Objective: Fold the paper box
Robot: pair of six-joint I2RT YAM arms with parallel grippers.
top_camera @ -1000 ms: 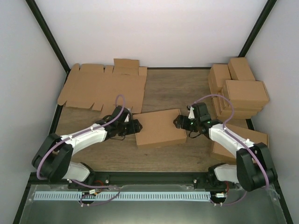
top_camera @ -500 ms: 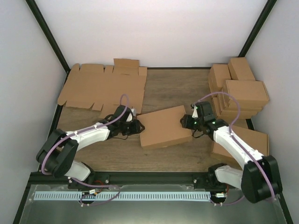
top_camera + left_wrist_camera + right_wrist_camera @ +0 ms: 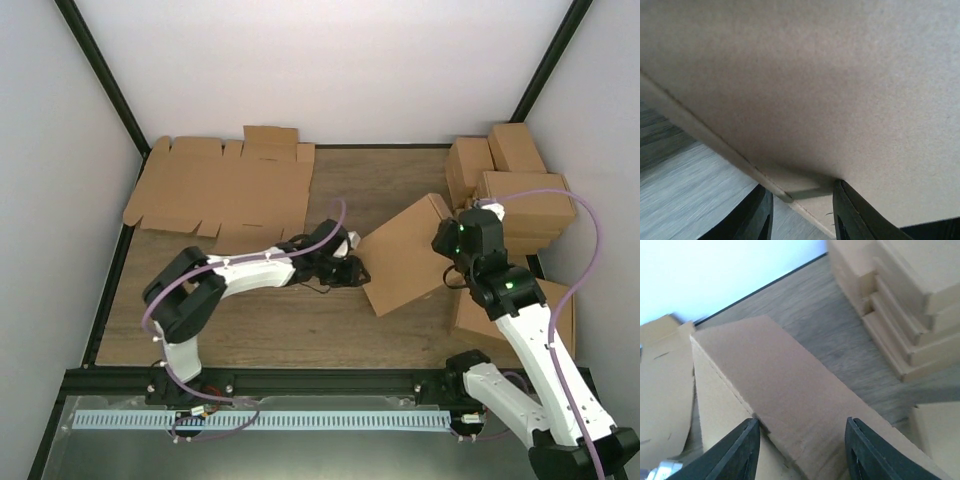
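Paper box (image 3: 785,375) in right claw (image 3: 800,426)

Table (image 3: 380,190): wood-grain top in grey-brown planks.
Back wall (image 3: 320,70): plain white, behind the table's far edge.
Left wall (image 3: 50,180), right wall (image 3: 600,150): pale, plain panels flanking the table.
Left post (image 3: 100,70), right post (image 3: 550,60): black, rising aslant from the table's far corners.
Rail (image 3: 330,380): black, along the table's near edge.
Slotted strip (image 3: 260,421): pale, on a grey ledge just before the table's near edge.
Light: soft, even, brightest on the back wall.
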